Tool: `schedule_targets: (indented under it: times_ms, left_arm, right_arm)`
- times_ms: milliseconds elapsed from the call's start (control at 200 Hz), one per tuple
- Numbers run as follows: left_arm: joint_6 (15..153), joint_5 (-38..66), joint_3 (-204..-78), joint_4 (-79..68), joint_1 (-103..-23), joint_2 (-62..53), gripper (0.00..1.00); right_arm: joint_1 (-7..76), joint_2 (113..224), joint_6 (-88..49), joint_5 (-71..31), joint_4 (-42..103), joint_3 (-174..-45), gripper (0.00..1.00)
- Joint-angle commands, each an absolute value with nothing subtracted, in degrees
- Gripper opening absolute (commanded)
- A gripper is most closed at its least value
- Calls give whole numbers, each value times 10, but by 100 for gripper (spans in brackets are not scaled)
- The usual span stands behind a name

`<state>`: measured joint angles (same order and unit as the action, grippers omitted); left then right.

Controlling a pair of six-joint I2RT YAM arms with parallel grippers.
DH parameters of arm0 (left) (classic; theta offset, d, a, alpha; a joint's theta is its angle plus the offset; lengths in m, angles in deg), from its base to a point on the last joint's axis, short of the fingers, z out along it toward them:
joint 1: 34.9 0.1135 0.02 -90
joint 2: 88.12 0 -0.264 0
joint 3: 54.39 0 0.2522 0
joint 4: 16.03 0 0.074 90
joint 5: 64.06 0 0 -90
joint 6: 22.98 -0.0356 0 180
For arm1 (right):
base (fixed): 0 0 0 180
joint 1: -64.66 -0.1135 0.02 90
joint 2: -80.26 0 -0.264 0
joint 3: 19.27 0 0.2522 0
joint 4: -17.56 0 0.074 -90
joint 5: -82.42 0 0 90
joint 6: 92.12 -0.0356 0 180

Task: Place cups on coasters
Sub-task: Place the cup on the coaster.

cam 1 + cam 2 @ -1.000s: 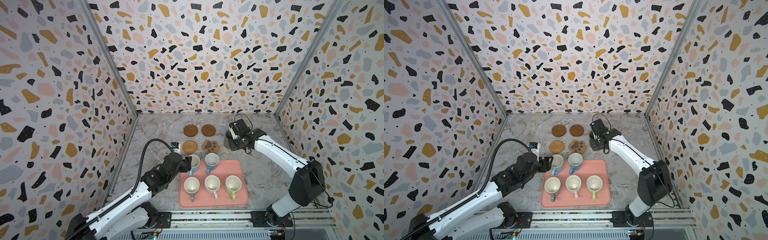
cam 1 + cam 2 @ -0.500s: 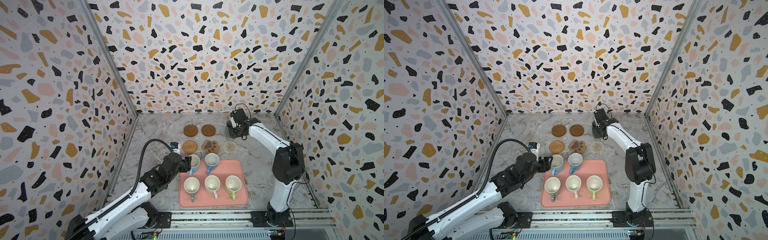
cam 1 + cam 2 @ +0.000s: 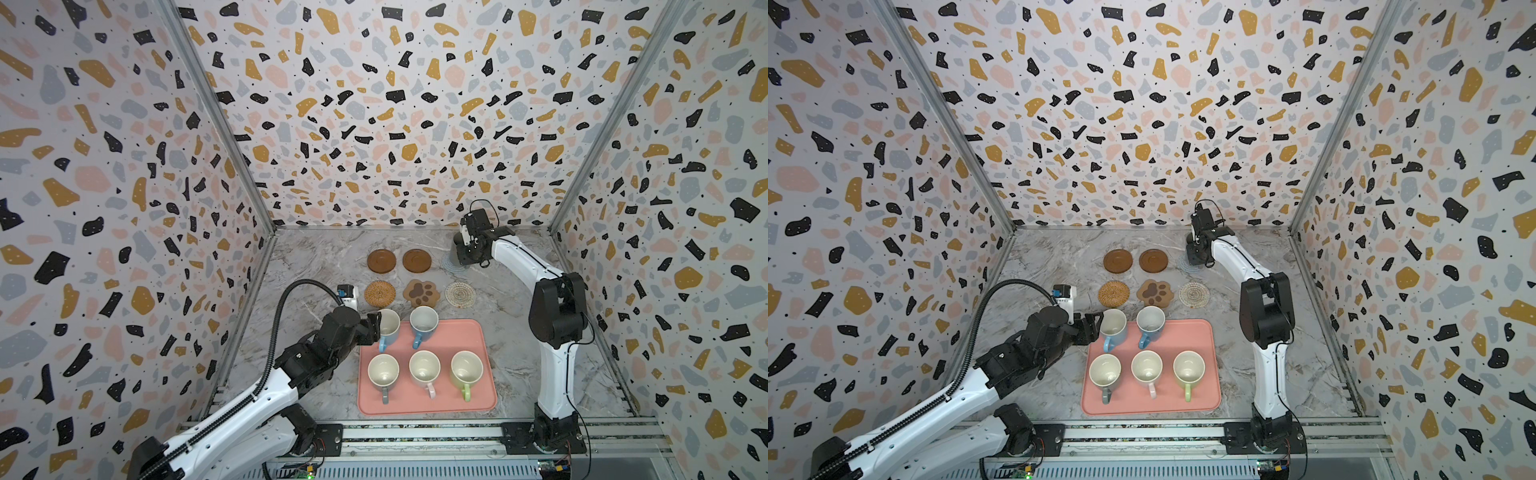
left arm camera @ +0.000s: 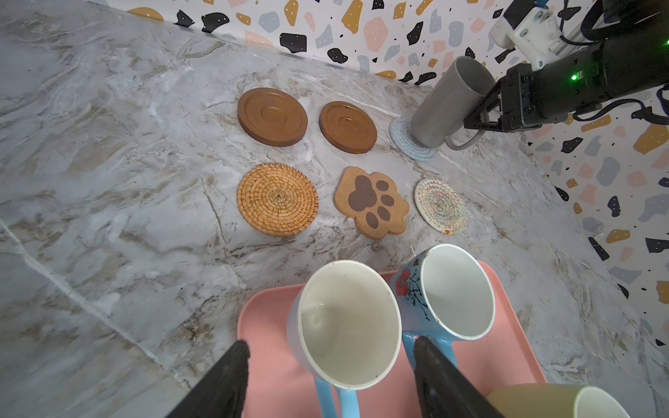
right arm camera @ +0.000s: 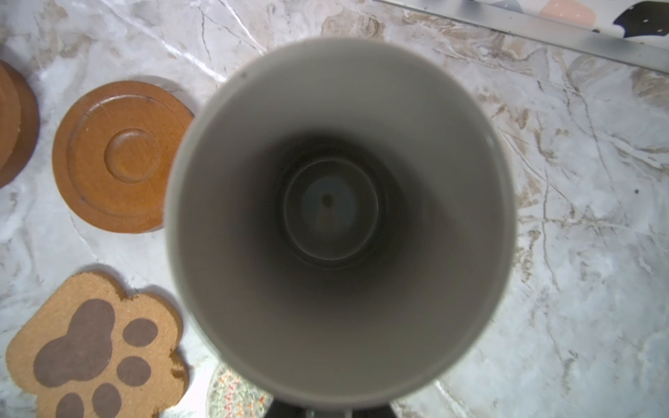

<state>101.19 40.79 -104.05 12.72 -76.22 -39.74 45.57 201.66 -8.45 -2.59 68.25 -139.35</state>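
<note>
Handle of tall grey mug [image 4: 445, 105] sits pinched in right gripper [image 4: 474, 123], base just above grey-blue coaster [image 4: 405, 143]. Left gripper [image 4: 331, 383] gapes around light blue mug [image 4: 347, 322].

Floral mug [image 4: 457, 289] nearly touches plain blue mug [image 4: 347, 322]: small gap between.

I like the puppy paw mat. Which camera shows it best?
The left wrist view: the paw coaster lies whole, close and sharp there. In both top views the coaster is whole but small. The right wrist view cuts it off at the picture's edge.
</note>
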Motion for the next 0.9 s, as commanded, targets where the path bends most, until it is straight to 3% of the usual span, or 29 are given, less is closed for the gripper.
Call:
schedule_targets:
  times_ms: [0, 896]
  left_arm:
    - [1016, 420, -1032, 122, -764, -403, 73]
    - [1016, 425, -1023, 122, -764, -409, 73]
  right_arm:
    - [455, 2006, -80, -33, 670, -1445, 7]
    - [458, 2050, -74, -39, 709, -1475, 7]
